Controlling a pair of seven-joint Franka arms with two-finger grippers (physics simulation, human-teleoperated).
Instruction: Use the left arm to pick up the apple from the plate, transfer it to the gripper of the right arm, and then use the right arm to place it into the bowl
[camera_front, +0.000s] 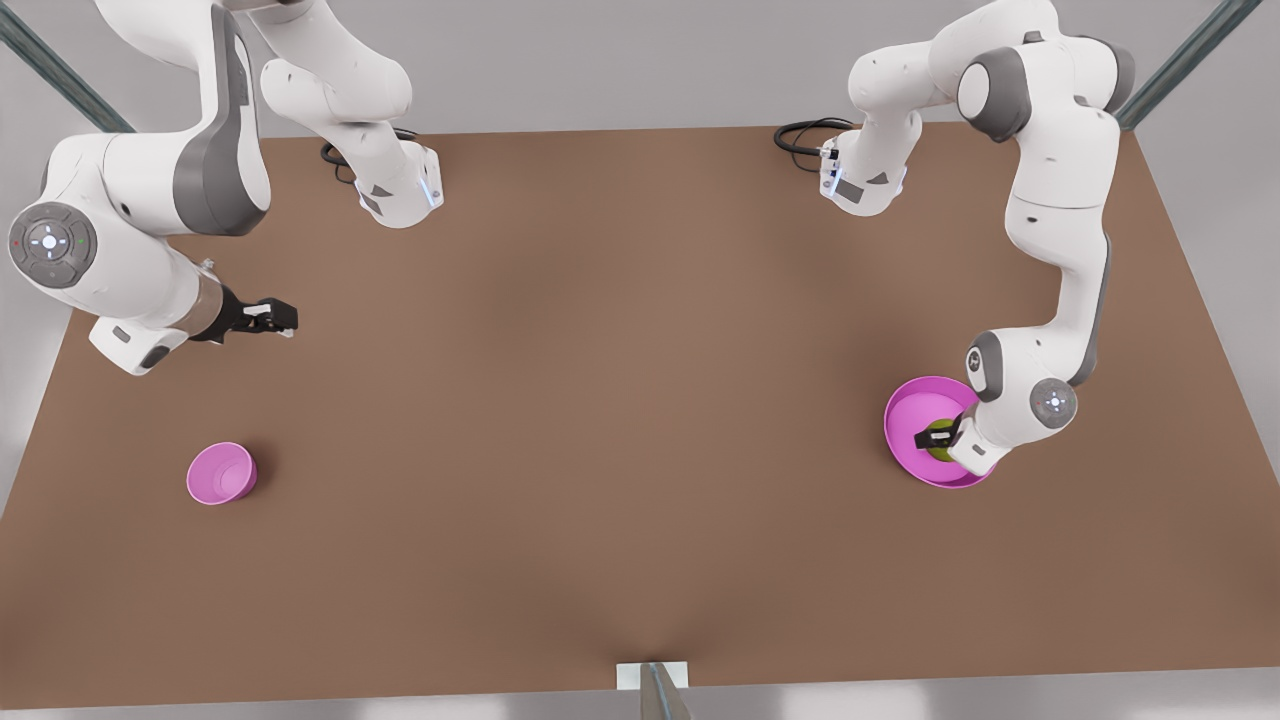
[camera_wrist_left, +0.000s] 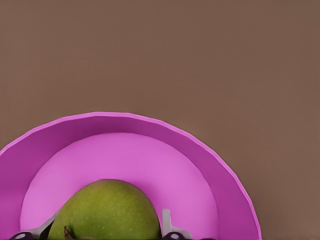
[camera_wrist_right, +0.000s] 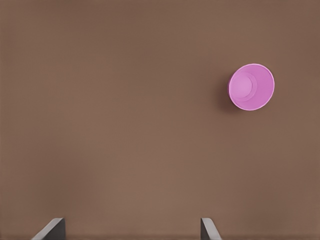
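A green apple (camera_front: 942, 446) (camera_wrist_left: 107, 210) lies on the pink plate (camera_front: 905, 420) (camera_wrist_left: 125, 122) at the front view's right. My left gripper (camera_front: 935, 438) (camera_wrist_left: 106, 234) reaches down onto the plate and is shut on the apple, with one of its fingers (camera_wrist_left: 166, 222) pressed against each side. The small pink bowl (camera_front: 221, 473) (camera_wrist_right: 251, 86) stands at the front view's left. My right gripper (camera_front: 280, 318) (camera_wrist_right: 132, 232) hovers open and empty above bare table, farther back than the bowl.
Both arm bases (camera_front: 400, 190) (camera_front: 860, 180) stand at the far edge of the brown table (camera_front: 620, 420), with black cables beside them. A small white bracket (camera_front: 652, 676) sits at the near edge.
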